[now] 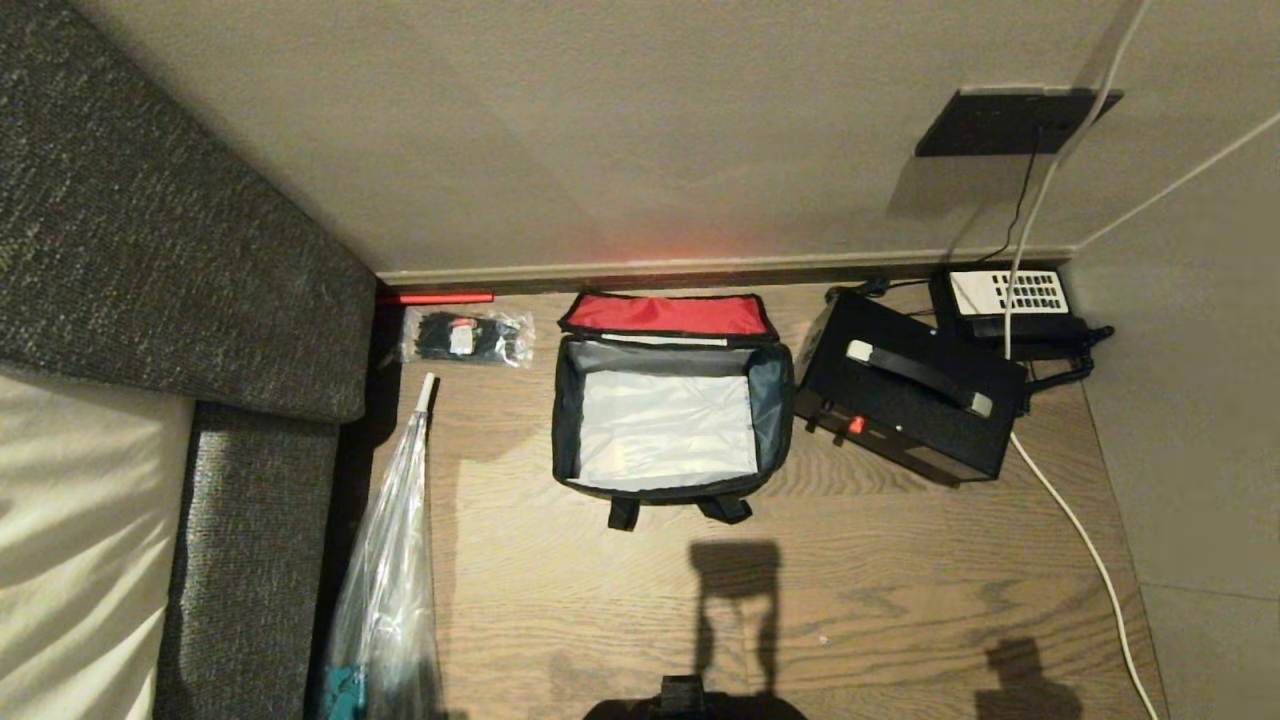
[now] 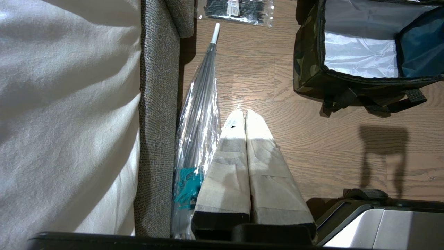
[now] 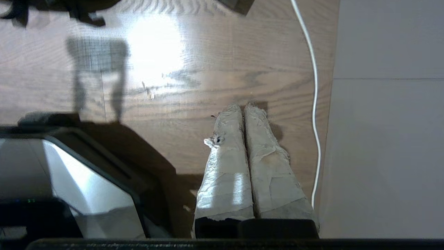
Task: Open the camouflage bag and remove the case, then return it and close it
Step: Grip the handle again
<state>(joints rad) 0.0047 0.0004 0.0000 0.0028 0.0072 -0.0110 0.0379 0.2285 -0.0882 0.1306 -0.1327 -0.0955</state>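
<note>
Soft camouflage bag (image 1: pixel 668 410) open on wooden floor (image 1: pixel 880 560), red-lined lid flipped back, silvery inside bare. Shiny black rectangular case (image 1: pixel 912 400) just beside it. Left gripper (image 2: pixel 245 113) and right gripper (image 3: pixel 242 107) clenched, empty, above floor.

Living room corner: grey sofa (image 1: pixel 150 250), wood floor (image 1: pixel 800 600), telephone (image 1: pixel 1010 295).

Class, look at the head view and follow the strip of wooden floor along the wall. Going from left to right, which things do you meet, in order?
Sofa → clear packet of black ties → open camouflage bag with its red-lined lid folded back → black case → black telephone with white keypad.
</note>
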